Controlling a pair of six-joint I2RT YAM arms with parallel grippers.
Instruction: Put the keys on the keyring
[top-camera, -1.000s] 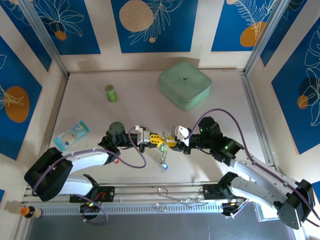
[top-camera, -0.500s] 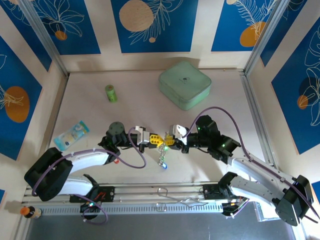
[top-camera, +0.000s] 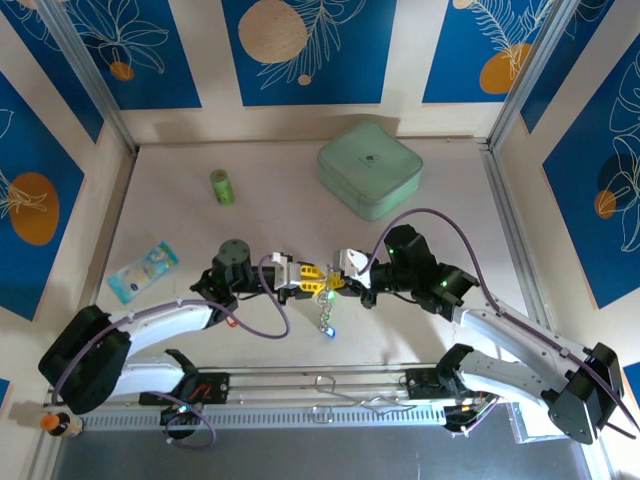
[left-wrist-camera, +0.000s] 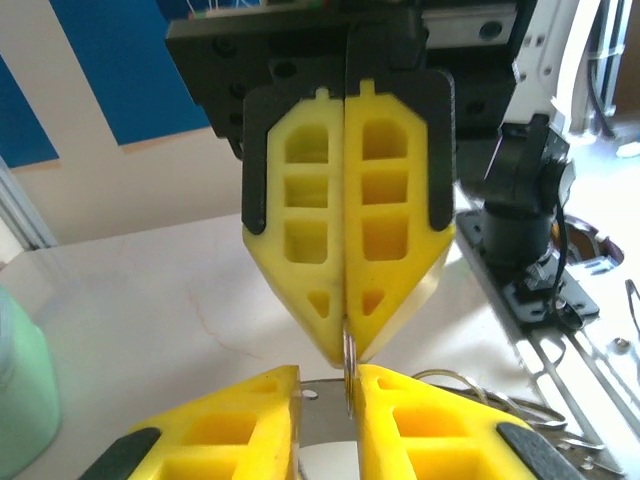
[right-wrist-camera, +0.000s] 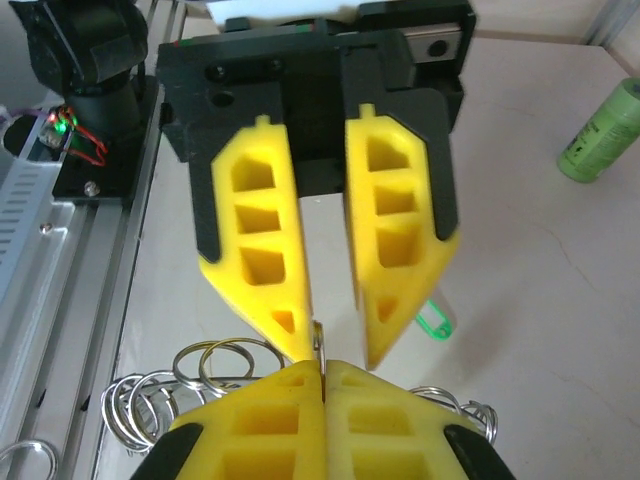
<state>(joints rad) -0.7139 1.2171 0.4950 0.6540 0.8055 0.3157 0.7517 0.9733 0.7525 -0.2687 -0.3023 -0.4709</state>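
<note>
My two grippers meet tip to tip above the middle of the table. The right gripper (top-camera: 337, 284) (right-wrist-camera: 322, 365) is shut on a thin silvery ring (right-wrist-camera: 320, 340) seen edge-on, part of the keyring (top-camera: 326, 310), which hangs below as a chain of small rings. The left gripper (top-camera: 314, 279) (left-wrist-camera: 328, 372) is open, and the same ring (left-wrist-camera: 348, 362) rests against the inner face of one of its fingers (left-wrist-camera: 400, 400). A key with a blue tag (top-camera: 328, 332) dangles at the chain's lower end. A green tag (right-wrist-camera: 432, 322) shows behind the left gripper's finger.
A pale green box (top-camera: 370, 170) sits at the back right and a green cylinder (top-camera: 221, 186) at the back left. A blue and white packet (top-camera: 142, 268) lies at the left. The metal rail (top-camera: 320, 385) runs along the near edge.
The right gripper has closed on the ring at the tips of the left gripper. The hanging chain has stayed below them.
</note>
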